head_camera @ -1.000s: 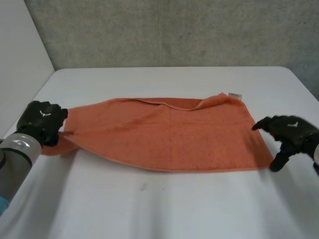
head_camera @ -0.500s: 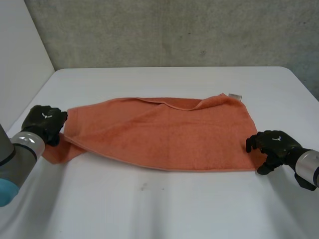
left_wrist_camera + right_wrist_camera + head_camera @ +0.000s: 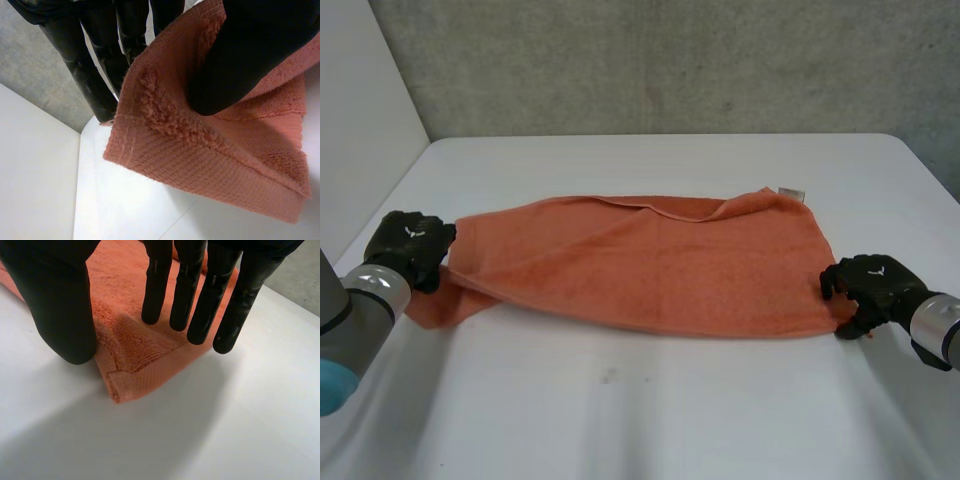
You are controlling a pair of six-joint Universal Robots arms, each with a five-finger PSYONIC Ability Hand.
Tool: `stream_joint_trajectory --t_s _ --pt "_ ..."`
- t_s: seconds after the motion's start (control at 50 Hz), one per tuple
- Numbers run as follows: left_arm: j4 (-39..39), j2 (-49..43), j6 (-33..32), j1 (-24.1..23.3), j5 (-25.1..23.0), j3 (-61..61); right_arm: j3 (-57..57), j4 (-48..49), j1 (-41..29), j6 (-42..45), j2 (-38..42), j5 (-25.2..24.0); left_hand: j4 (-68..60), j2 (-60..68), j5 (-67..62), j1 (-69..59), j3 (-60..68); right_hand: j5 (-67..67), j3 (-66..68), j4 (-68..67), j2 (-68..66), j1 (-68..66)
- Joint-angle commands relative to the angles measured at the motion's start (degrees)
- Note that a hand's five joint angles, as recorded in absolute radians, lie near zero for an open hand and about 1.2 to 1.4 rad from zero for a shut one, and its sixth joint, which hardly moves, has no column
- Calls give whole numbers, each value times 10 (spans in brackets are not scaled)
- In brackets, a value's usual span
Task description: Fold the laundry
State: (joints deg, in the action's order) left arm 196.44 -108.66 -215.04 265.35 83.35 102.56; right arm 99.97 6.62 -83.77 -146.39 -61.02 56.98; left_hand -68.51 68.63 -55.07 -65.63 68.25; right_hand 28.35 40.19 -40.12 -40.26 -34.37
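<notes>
Item: one orange terry-cloth towel, rectangular. We find it spread lengthwise across the middle of the white table, mostly flat. Part of its far edge is turned over onto itself, and a small white label sits at the far right corner.

Left end: we note the black left hand at the towel's left end, where the cloth is raised off the table and sags toward a low fold beneath. In the left wrist view the thumb presses into the pile from one side and the fingers stand behind the hemmed edge. The corner is pinched between them.

Right end: the black right hand is at the near right corner. In the right wrist view we record straight fingers side by side, with their tips down on the cloth. The thumb is set against the towel's near edge. The corner lies flat on the table between thumb and fingers and is not lifted.

Surroundings: a grey concrete wall stands behind the table.
</notes>
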Motion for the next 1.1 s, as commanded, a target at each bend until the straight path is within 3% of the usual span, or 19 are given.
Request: stream_joint_trajectory --t_s 0.02,0.22,0.38,0.5,0.56,0.58,0.64,0.66,0.76,0.84,0.96,1.02,1.1 --pt "0 0 1 -1 0 1 -19 8 -1 0 15 24 -115 114 -149 -144 118 106 88 -88 -87 -146" --pt "0 0 1 -2 0 4 -33 16 -13 0 21 28 -115 114 -149 -144 118 180 161 -162 -161 -220" --pt "0 0 1 -2 0 6 -54 20 -30 0 43 30 -115 114 -149 -144 118 415 397 -397 -396 -455" --pt "0 1 0 -4 1 9 -62 19 -34 -1 47 29 -115 114 -149 -144 118 417 398 -399 -397 -456" --pt "-3 2 0 -5 1 11 -62 17 -34 -7 25 33 -115 114 -149 -144 118 417 398 -399 -397 -456" --pt "-4 4 0 -6 1 11 -60 14 -33 -12 -32 37 -115 114 -149 -144 118 417 398 -399 -397 -456" --pt "-12 13 -1 -9 3 12 -58 8 -32 -13 -73 40 -115 114 -149 -144 118 417 398 -399 -397 -456" --pt "-12 13 -1 -9 3 12 -60 -8 -31 -12 -124 41 -115 114 -149 -144 118 417 398 -399 -397 -456" --pt "-54 98 0 -12 2 22 -74 -71 -27 -6 -183 47 -115 114 -149 -144 118 417 398 -399 -397 -456" --pt "-99 178 -3 -9 2 26 -125 -246 -4 4 -276 62 -115 114 -149 -144 118 417 398 -399 -397 -456" --pt "-163 218 -8 -4 0 29 -135 -378 34 94 -292 65 -115 114 -149 -144 118 417 398 -399 -397 -456" --pt "-207 215 -16 -2 -3 34 -110 -447 34 198 -289 66 -115 114 -149 -144 118 417 398 -399 -397 -456" --pt "-211 174 -27 3 -19 47 -87 -447 25 211 -270 81 -115 114 -149 -144 118 417 398 -399 -397 -456"
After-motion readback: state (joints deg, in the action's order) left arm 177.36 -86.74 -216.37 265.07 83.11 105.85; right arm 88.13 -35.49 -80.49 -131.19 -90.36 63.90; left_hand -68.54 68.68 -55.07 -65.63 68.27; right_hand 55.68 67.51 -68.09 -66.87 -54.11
